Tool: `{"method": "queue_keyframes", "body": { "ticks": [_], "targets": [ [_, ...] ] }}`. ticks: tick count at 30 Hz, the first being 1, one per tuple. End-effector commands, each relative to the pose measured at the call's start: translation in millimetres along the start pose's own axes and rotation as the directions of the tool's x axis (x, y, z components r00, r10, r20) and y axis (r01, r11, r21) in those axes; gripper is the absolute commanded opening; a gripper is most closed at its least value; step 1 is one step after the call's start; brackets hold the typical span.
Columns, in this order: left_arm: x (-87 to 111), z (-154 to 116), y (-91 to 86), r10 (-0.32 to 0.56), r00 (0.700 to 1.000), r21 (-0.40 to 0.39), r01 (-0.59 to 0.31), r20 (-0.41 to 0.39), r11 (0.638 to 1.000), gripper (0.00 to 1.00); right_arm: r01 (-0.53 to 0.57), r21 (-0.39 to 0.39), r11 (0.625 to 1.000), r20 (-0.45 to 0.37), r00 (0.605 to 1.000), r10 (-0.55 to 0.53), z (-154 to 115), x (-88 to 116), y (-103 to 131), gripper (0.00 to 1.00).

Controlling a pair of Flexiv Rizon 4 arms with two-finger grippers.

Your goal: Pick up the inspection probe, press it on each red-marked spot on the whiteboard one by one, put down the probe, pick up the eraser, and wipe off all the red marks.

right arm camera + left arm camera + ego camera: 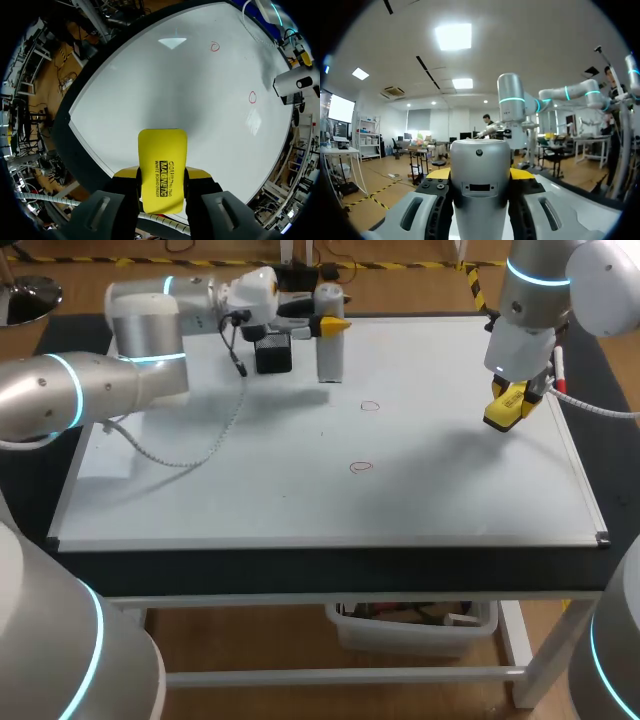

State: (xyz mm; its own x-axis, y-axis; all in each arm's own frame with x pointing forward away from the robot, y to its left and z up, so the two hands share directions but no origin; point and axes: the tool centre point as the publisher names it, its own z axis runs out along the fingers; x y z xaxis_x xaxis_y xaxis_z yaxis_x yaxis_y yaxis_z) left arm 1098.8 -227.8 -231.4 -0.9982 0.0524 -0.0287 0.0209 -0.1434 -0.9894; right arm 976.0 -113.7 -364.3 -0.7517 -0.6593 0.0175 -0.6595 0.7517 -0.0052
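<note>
Now, grey cylindrical probe [330,358], flat yellow eraser [162,167], two red rings [361,467].

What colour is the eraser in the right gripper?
The eraser is yellow; right wrist view shows it best.

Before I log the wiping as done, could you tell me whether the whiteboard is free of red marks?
No, two red marks show on the whiteboard, ahead of the eraser held in the right claw.
</note>
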Motion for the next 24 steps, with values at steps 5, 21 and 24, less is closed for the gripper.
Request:
{"method": "queue_keyframes", "body": {
  "ticks": [5,21,24],
  "targets": [
    [29.3,-74.4,-28.8,0.028,0.981,-0.023,-0.024,0.194,0.999,0.0,0.002,0.0,1.0,-0.003,1.0,-0.002,-0.8,-0.2,-1.0,0.0],
    [54.1,-170.6,-51.0,0.079,0.934,-0.051,-0.066,0.348,0.997,0.0,0.002,0.0,1.0,-0.003,1.0,-0.002,-0.8,-0.2,-1.0,0.0],
    [56.5,-185.4,-53.4,0.084,0.924,-0.053,-0.069,0.372,0.996,0.0,0.002,0.0,1.0,-0.003,1.0,-0.002,-0.8,-0.2,-1.0,0.0]
  ]
}}
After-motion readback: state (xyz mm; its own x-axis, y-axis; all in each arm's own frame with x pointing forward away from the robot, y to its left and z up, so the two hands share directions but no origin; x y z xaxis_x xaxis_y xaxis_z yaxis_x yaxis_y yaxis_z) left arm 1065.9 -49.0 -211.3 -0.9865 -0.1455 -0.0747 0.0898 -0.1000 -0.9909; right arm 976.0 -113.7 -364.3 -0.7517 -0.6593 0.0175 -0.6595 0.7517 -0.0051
